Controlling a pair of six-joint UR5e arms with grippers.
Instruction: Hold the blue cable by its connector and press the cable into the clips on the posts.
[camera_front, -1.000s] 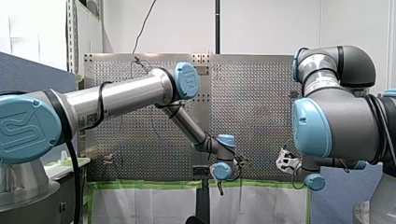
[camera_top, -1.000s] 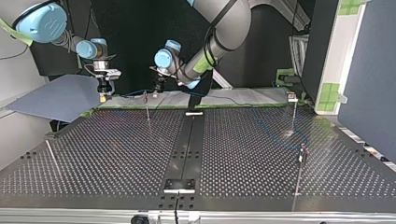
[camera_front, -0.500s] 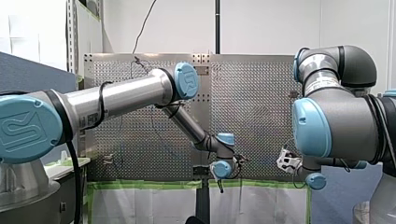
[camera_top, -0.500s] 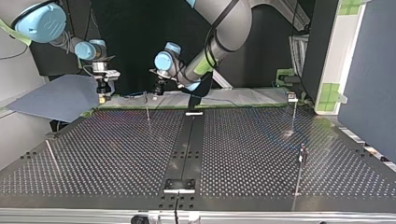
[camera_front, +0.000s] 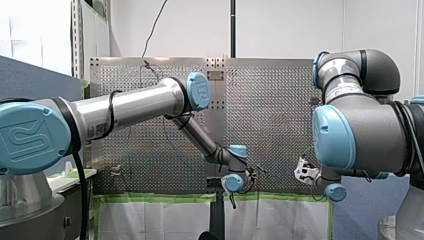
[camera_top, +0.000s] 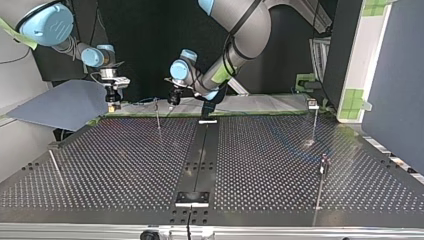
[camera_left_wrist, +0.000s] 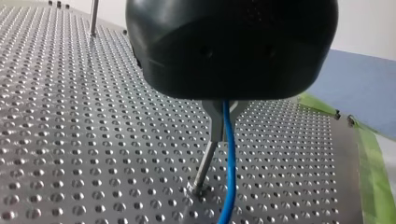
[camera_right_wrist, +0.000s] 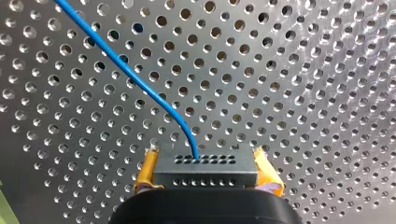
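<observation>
**Fig.** Two-arm cable routing, as I see it from the remote station.

**Right arm.** My right tool (camera_right_wrist: 207, 171) has its yellow pads (camera_right_wrist: 147, 170) closed on the two ends of the grey connector (camera_right_wrist: 205, 163). The connector is a block with two rows of small holes. The blue cable (camera_right_wrist: 135, 79) leaves its upper face and runs away over the perforated surface (camera_right_wrist: 303, 70). In the top view this tool hangs over the surface's edge nearest the arms' bases, toward that edge's left corner, beside a blue-grey board (camera_top: 60, 105).

**Left arm.** My left tool (camera_left_wrist: 223, 133) has its metal fingers (camera_left_wrist: 212, 116) drawn together to a narrow slot. The cable passes through the slot and goes on down toward the surface. A thin metal post (camera_left_wrist: 204, 168) stands on the surface directly under the fingers, just beside the cable. I cannot tell whether cable and post touch. In the top view this tool is above the same edge, near its middle.

**Other posts.** A second post (camera_top: 314, 122) stands near that edge's right corner. A third post (camera_top: 320, 185) stands near the left edge.

**Markings.** The blue joint cap (camera_front: 30, 140) on my left arm bears a raised logo, and I cannot read its letters with certainty
</observation>
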